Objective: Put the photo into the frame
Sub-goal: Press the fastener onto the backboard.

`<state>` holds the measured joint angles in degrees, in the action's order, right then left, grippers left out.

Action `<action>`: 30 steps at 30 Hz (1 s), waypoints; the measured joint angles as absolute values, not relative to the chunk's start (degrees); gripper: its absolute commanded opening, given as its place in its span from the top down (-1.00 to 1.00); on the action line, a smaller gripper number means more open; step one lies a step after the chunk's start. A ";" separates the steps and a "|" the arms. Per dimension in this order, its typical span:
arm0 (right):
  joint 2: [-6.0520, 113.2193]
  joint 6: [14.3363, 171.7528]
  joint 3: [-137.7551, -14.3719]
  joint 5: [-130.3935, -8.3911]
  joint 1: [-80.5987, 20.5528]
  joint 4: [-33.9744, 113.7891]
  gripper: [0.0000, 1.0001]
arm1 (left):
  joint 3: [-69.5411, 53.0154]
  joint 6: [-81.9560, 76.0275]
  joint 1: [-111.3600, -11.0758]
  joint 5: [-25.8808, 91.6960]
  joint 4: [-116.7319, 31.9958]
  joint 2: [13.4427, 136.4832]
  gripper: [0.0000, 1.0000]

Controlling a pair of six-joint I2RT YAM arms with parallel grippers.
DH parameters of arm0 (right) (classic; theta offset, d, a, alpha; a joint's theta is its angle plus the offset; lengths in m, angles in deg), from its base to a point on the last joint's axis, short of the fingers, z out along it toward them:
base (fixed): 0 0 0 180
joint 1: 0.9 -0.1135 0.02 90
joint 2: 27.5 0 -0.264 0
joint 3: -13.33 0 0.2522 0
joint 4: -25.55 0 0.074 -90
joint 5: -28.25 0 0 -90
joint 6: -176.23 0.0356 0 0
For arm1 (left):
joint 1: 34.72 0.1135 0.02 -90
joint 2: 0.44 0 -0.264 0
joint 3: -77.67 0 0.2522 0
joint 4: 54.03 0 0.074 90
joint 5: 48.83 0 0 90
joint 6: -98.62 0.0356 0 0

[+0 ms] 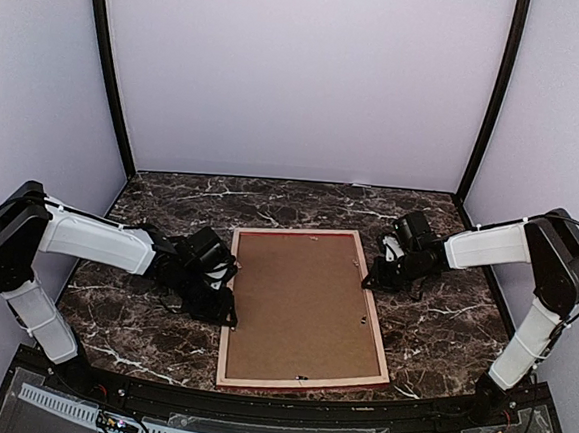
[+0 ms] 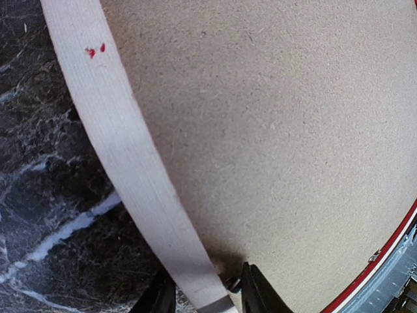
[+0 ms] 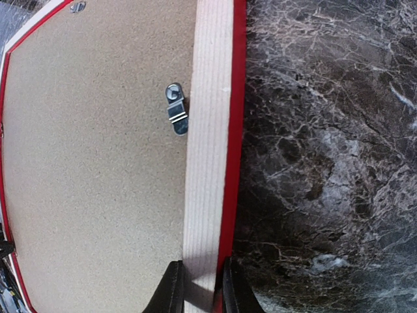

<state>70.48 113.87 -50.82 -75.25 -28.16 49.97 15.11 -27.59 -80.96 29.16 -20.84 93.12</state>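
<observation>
The red frame [image 1: 302, 382] lies face down on the table, its pale wood rear edges up, with the plain brown backing board [image 1: 303, 303] set inside it. The photo is hidden. My left gripper [image 1: 226, 310] is at the frame's left rail [image 2: 130, 163]. Its jaws [image 2: 205, 297] stand apart astride the rail and a small metal clip [image 2: 229, 284], wider than the rail. My right gripper [image 1: 373, 281] is at the right rail. In the right wrist view the gripper [image 3: 201, 290] is shut on the pale and red rail [image 3: 208, 130].
A metal turn clip [image 3: 176, 109] sits on the backing board beside the right rail, and another clip [image 3: 77, 6] sits near the far corner. Dark marbled table [image 1: 431, 328] surrounds the frame. Pale walls enclose the back and sides.
</observation>
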 measured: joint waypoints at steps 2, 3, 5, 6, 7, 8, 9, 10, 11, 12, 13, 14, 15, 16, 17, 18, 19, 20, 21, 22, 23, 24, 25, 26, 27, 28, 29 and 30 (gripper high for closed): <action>70.48 113.82 -50.82 -75.27 -28.16 49.97 1.00 | 15.09 -27.57 -80.96 29.16 -20.67 93.20 0.30; 70.48 113.80 -50.82 -75.25 -28.14 49.97 1.00 | 15.05 -27.59 -80.96 29.14 -20.45 93.27 0.32; 70.45 113.76 -50.82 -75.27 -28.14 49.97 1.00 | 14.91 -27.63 -80.96 29.05 -20.23 93.40 0.35; 70.48 113.74 -50.82 -75.27 -28.14 49.97 1.00 | 14.87 -27.68 -80.93 28.96 -20.19 93.47 0.36; 70.48 113.74 -50.82 -75.27 -28.14 49.97 1.00 | 14.87 -27.83 -80.93 28.83 -20.15 93.51 0.37; 70.48 113.74 -50.82 -75.27 -28.14 49.97 1.00 | 14.87 -27.94 -80.85 28.72 -20.12 93.51 0.37; 70.48 113.74 -50.82 -75.27 -28.14 49.99 1.00 | 14.85 -28.07 -80.80 28.72 -20.08 93.51 0.37; 70.48 113.74 -50.82 -75.27 -28.14 49.99 1.00 | 14.83 -28.18 -80.80 28.72 -20.01 93.51 0.38; 70.48 113.72 -50.82 -75.27 -28.14 49.99 1.00 | 14.80 -28.27 -80.78 28.74 -19.97 93.49 0.38; 70.48 113.72 -50.82 -75.27 -28.14 49.99 1.00 | 14.78 -28.31 -80.78 28.77 -19.90 93.44 0.39; 70.48 113.72 -50.82 -75.27 -28.14 49.99 1.00 | 14.76 -28.38 -80.78 28.79 -19.86 93.38 0.39; 70.48 113.72 -50.82 -75.27 -28.14 49.97 1.00 | 14.76 -28.49 -80.80 28.83 -19.82 93.29 0.39; 70.48 113.72 -50.82 -75.27 -28.14 49.99 1.00 | 14.76 -28.60 -80.80 28.96 -19.80 93.25 0.38; 70.48 113.72 -50.82 -75.27 -28.14 49.97 1.00 | 14.76 -28.62 -80.80 29.20 -19.73 93.18 0.36; 70.48 113.74 -50.82 -75.29 -28.14 49.97 1.00 | 14.76 -28.38 -80.80 29.31 -19.58 93.09 0.28; 70.48 113.74 -50.82 -75.29 -28.14 49.97 1.00 | 14.72 -28.18 -80.83 29.42 -19.53 93.07 0.16; 70.48 113.74 -50.82 -75.29 -28.14 49.97 1.00 | 14.63 -27.87 -80.87 29.73 -19.36 93.07 0.10; 70.48 113.72 -50.82 -75.31 -28.14 49.95 1.00 | 14.54 -27.61 -80.87 29.86 -19.07 93.07 0.02; 70.48 113.72 -50.82 -75.31 -28.14 49.92 1.00 | 14.24 -27.35 -80.85 29.90 -18.55 93.05 -0.01; 70.48 113.72 -50.80 -75.36 -28.14 49.92 1.00 | 13.97 -27.26 -80.85 30.10 -18.09 92.98 -0.08; 70.48 113.72 -50.78 -75.40 -28.10 49.88 1.00 | 13.60 -26.98 -80.85 30.19 -17.26 92.98 -0.10; 70.48 113.72 -50.75 -75.44 -28.10 49.86 1.00 | 13.23 -26.91 -80.87 30.30 -16.67 93.12 -0.14; 70.48 113.72 -50.75 -75.44 -28.10 49.84 1.00 | 12.84 -26.74 -80.87 30.43 -16.21 93.31 -0.16; 70.48 113.72 -50.73 -75.44 -28.10 49.81 1.00 | 12.44 -26.59 -80.93 30.49 -15.84 93.55 -0.18; 70.48 113.74 -50.69 -75.47 -28.08 49.75 1.00 | 12.16 -26.52 -80.98 30.56 -15.64 93.71 -0.19; 70.45 113.72 -50.65 -75.47 -28.08 49.68 1.00 | 11.81 -26.52 -81.02 30.58 -15.31 93.92 -0.20; 70.45 113.74 -50.65 -75.51 -28.05 49.66 1.00 | 11.55 -26.52 -81.02 30.60 -15.10 94.12 -0.21; 70.48 113.72 -50.65 -75.55 -28.03 49.64 1.00 | 11.29 -26.52 -81.02 30.64 -14.90 94.32 -0.21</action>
<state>70.48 113.72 -50.65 -75.55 -28.03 49.64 11.29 -26.52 -81.02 30.64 -14.90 94.32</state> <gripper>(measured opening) 0.172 0.597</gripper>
